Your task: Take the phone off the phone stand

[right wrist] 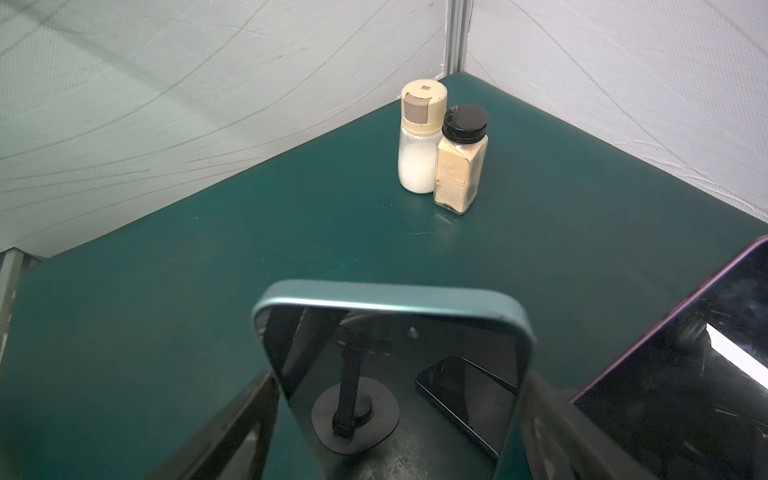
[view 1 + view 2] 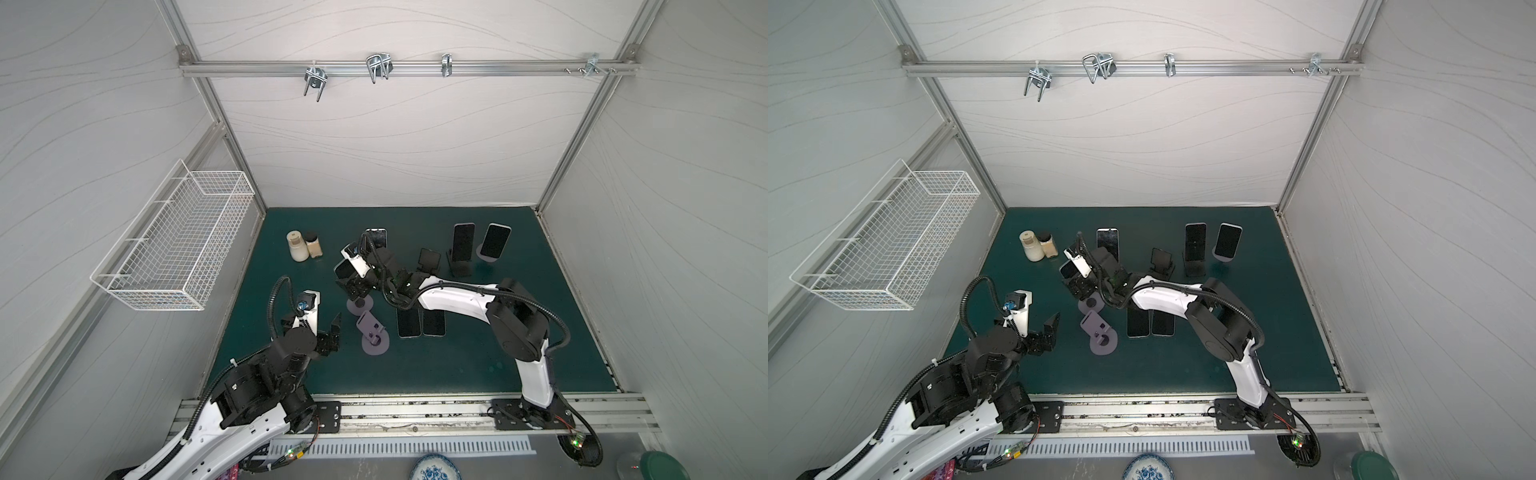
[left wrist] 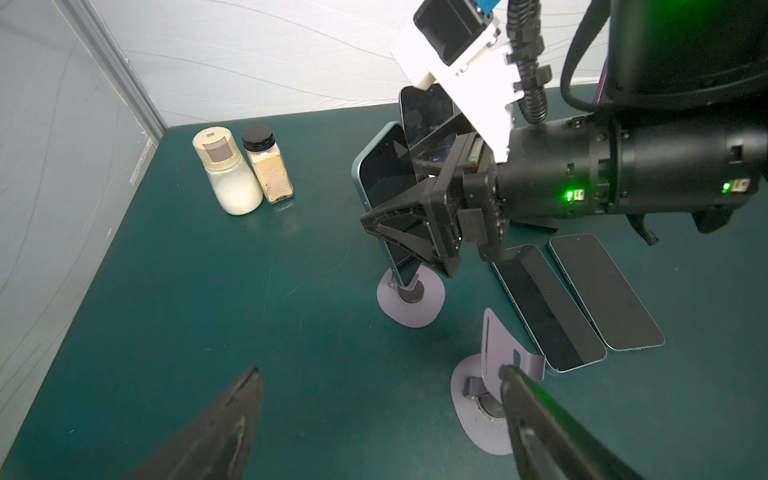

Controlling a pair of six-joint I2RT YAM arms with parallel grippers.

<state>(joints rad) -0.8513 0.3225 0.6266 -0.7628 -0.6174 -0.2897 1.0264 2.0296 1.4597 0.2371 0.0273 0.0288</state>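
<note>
In both top views you lose the upright of the phone stand and most of the teal phone under the right gripper. At bottom centre the blue-patterned plate is cropped. The right wrist view cuts off that phone's lower end.

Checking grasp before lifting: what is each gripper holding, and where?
The right gripper appears to clamp the teal phone across its long edges; left gripper holds nothing.

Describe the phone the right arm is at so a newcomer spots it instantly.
On the green table mat, look right of the two seasoning bottles. The teal-edged phone stands on a lilac round-base stand, straddled by the right gripper. Its purple-edged neighbour stands just behind; two flat phones lie nearer the robot.
</note>
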